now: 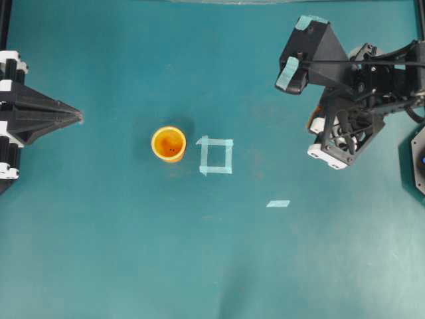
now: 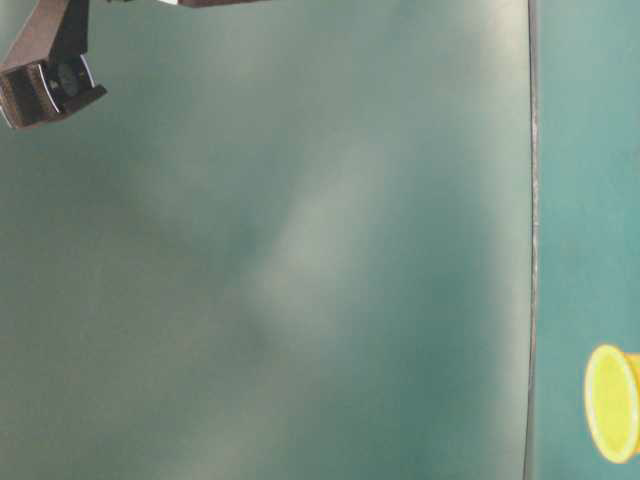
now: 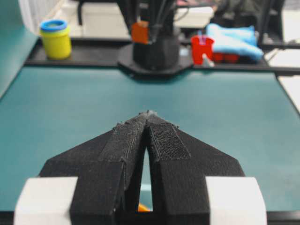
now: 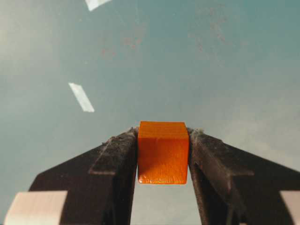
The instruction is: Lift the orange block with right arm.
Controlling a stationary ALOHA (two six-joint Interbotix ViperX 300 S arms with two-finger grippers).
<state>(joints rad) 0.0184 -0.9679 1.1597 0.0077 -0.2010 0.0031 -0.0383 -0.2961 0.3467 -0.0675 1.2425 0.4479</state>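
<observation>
Right tool (image 4: 163, 140) clamps orange block (image 4: 163, 152); open table (image 4: 225, 61) ahead.

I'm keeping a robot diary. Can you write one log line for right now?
right claw: shut on block, off the table | left claw: shut, empty | cup: upright beside tape square

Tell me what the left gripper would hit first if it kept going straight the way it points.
Probably the right arm: the left gripper, shut, points across the teal table roughly toward it, though it may pass beside it.

Small orange block (image 4: 163, 152) clamped between right arm's pincer (image 4: 163, 140) fingertips.
</observation>
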